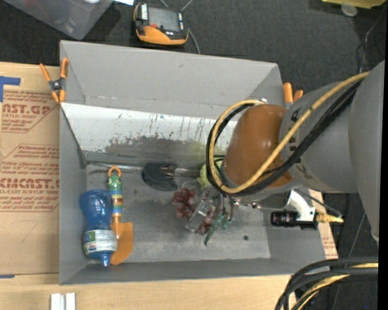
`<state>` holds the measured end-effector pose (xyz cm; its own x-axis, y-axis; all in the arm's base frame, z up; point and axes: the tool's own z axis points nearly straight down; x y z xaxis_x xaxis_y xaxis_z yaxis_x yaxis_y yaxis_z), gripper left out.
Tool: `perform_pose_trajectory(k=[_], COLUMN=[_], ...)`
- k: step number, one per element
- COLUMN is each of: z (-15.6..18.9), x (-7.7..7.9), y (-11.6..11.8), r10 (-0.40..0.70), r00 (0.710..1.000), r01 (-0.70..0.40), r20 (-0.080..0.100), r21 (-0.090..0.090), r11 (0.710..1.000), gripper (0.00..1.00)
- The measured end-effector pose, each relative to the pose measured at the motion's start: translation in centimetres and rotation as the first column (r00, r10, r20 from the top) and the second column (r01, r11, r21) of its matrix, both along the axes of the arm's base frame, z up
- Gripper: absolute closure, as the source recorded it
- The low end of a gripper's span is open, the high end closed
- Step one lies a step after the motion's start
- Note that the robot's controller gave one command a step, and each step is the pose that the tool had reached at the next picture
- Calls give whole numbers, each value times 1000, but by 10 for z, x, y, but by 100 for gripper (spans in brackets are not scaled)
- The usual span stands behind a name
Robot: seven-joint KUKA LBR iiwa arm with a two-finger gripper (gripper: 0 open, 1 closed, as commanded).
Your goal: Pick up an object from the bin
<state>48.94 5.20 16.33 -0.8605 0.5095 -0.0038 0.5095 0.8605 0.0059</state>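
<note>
My gripper (206,216) is low in the middle of the bin, just right of centre, partly hidden under the arm's orange cover. Right beside it on the left lies a small dark red crumpled thing (183,201), touching or nearly touching the gripper. A thin green piece (211,233) pokes out below the gripper. Whether anything is held I cannot tell. A black rounded object (158,175) lies behind the red thing, near the bin's back wall.
At the bin's left stands a blue plastic bottle (96,227) lying on its side, with an orange-bladed tool (118,218) alongside it. The arm and its cables cover the bin's right part.
</note>
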Motion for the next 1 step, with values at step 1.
perform_pose_trajectory(k=[1], z=[15], x=[0], y=[0], r10=[1], r00=[1000], r01=[-1], r20=[0], r21=[0], r11=[1000], gripper=[100])
